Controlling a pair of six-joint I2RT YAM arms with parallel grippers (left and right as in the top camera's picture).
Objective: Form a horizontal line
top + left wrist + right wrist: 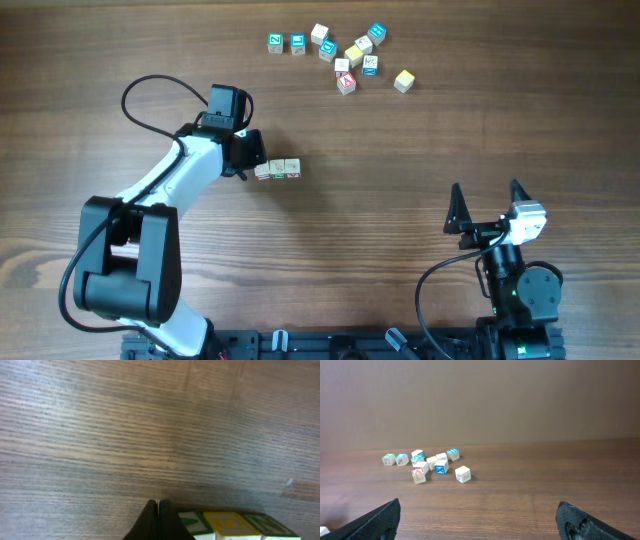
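Horizontal line (pixel 278 169), three small wooden cubes edge to edge on the table (pixel 420 130). My left end effector (pixel 250 163) is at the line's left end with its tips pressed together and nothing between them. I cannot tell whether they touch the first cube. I judge the cubes light, rigid and quick to slide or twist. Take each by two opposite side faces, or push squarely on an end face, since an off-centre push would likely skew the row. In the left wrist view the line (pixel 227 525) shows a green-marked side, a yellow one, then another green, all with pale tops. The loose cubes (pixel 345 55) lie well beyond the line. My right end effector (pixel 487 215), well to the line's right, is spread wide and empty.
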